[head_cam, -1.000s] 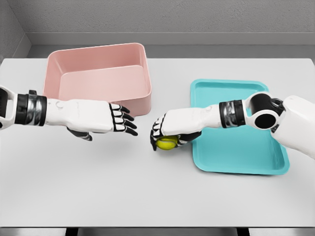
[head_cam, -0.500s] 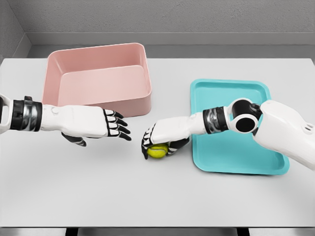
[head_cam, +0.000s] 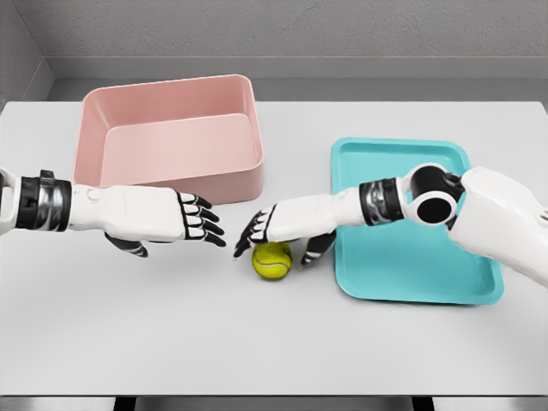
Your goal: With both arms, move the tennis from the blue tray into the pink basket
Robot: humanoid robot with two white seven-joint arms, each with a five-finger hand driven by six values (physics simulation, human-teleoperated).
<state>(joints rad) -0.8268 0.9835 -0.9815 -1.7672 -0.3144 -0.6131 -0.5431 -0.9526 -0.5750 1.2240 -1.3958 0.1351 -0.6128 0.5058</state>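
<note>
1. Our right robot hand [head_cam: 272, 229] hovered over the tennis ball [head_cam: 272, 259], fingers spread and lifted, thumb hanging down on the ball's right side; we judged it was not clamped on the ball.
2. Our left robot hand [head_cam: 171, 216] reached in from the left, fingers extended and apart, holding nothing, its fingertips near the right hand's but not touching.
3. We saw the tennis ball resting on the white surface [head_cam: 274, 342], between the pink basket [head_cam: 167, 141] and the blue tray [head_cam: 415, 214], just off the tray's left edge and below the basket's front right corner.
4. We judged the step in hand to be the handover: the ball was already out of the tray and set down midway, where the left robot hand could take it.
5. The next move, as we read it, called for the right robot hand to clear away and the left one to come over the ball, close round it without nudging it into a roll, then lift it over the basket's front wall.
6. The pink basket held nothing that we could see, and the blue tray likewise showed only its bare floor, partly hidden by the right forearm.
</note>
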